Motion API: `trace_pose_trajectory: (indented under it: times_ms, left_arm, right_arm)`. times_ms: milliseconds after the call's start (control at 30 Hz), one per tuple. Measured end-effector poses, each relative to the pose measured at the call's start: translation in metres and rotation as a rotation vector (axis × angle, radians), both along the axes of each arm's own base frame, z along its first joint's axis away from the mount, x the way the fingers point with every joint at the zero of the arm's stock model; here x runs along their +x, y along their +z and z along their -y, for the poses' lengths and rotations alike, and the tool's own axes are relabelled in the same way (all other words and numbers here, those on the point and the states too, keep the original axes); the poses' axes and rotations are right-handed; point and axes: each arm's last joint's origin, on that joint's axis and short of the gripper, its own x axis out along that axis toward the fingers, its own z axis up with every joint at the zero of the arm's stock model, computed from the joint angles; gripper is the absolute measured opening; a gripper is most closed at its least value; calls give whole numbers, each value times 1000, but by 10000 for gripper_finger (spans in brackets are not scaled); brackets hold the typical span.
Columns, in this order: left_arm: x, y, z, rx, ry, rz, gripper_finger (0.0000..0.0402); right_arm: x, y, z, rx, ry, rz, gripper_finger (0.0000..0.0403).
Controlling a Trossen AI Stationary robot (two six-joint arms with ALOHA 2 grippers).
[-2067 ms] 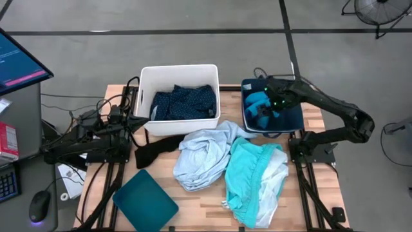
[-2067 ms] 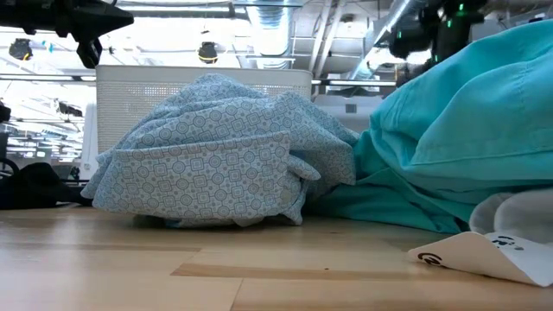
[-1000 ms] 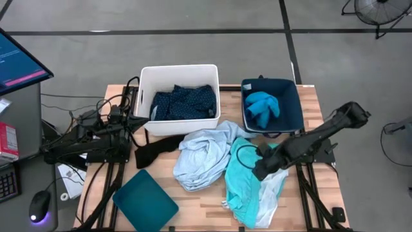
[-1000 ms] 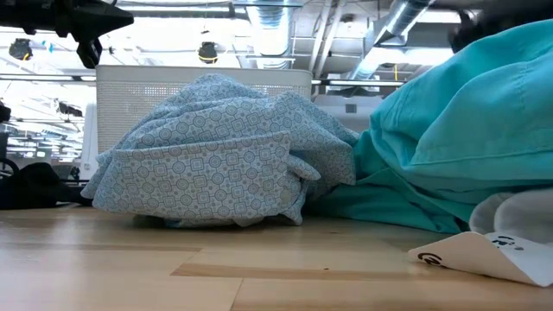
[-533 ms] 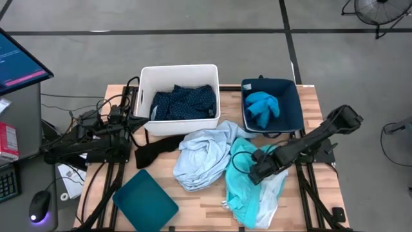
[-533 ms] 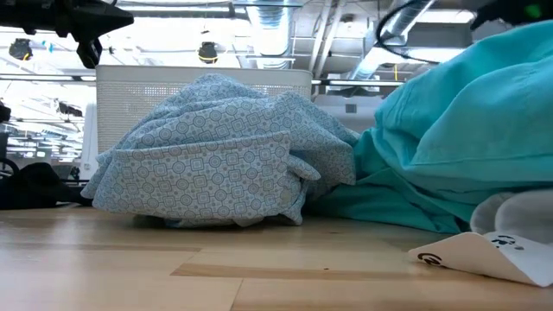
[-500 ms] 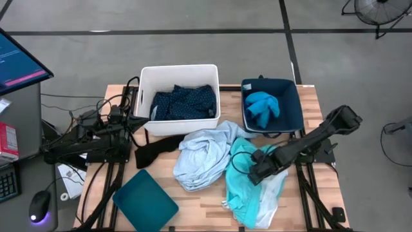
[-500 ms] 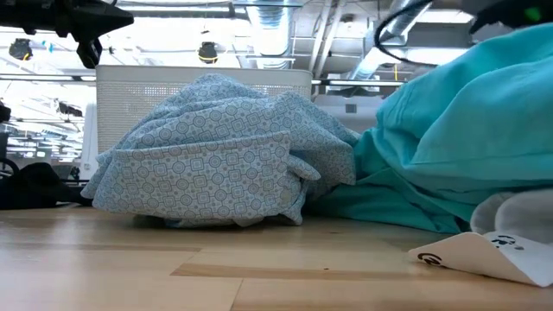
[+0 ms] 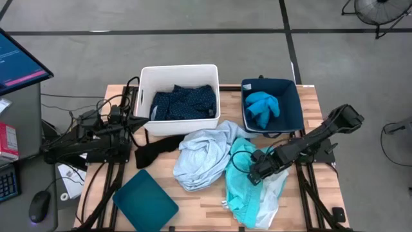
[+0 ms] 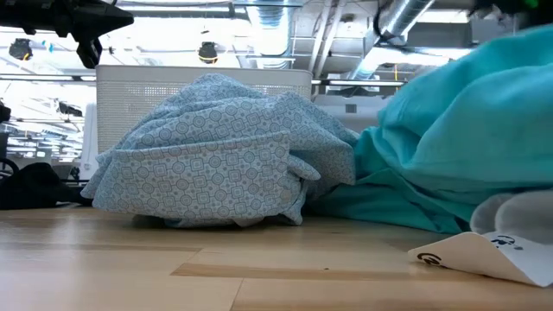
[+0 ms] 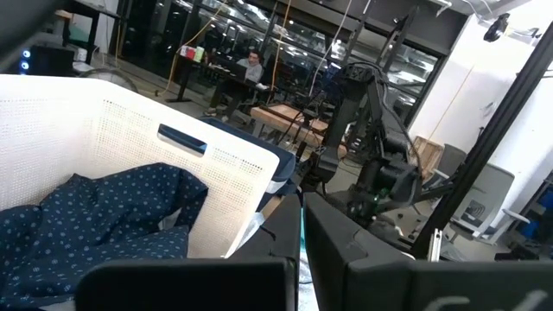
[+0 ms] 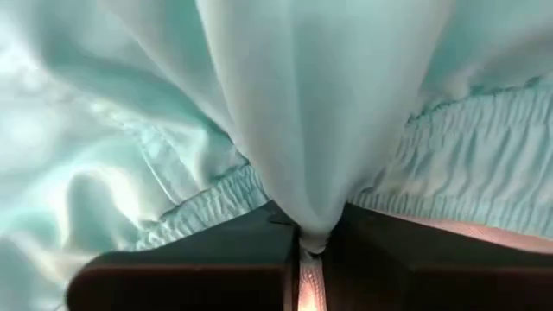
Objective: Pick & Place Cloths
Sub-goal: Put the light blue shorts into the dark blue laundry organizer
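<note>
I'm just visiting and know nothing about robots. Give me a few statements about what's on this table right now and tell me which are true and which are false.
1. The right gripper has its jaws shut on the turquoise cloth. True.
2. The white bin is empty. False: a navy dotted cloth lies in it.
3. The dark blue tub holds an aqua cloth. True.
4. The left gripper is lifting the pale blue cloth. False: it sits shut at the table's left side, beside the white bin, holding nothing.
5. A black cloth lies in front of the white bin. True.
</note>
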Motion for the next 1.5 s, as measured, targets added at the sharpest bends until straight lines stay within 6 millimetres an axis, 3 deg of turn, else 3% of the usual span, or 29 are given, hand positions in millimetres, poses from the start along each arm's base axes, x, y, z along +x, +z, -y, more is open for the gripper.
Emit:
trace_pose_trajectory:
  times_ms: [200,567,867,1033,1233,1500]
  left_arm:
    - [0,0,0,2,0,-1,1]
    - [0,0,0,3,0,-1,1]
    - [0,0,0,3,0,-1,1]
    - [0,0,0,3,0,-1,1]
    - [0,0,0,0,0,0,1]
    - [0,0,0,0,0,0,1]
  right_arm:
    - [5,51,2,14,-36,220,5]
    - [-12,179,36,-138,-168,781,4]
    - [-46,282,75,-527,-260,1123,4]
    - [-70,332,95,-867,-338,1153,4]
    - [-90,354,110,-1152,-464,976,4]
    - [-98,340,122,-1240,-501,790,3]
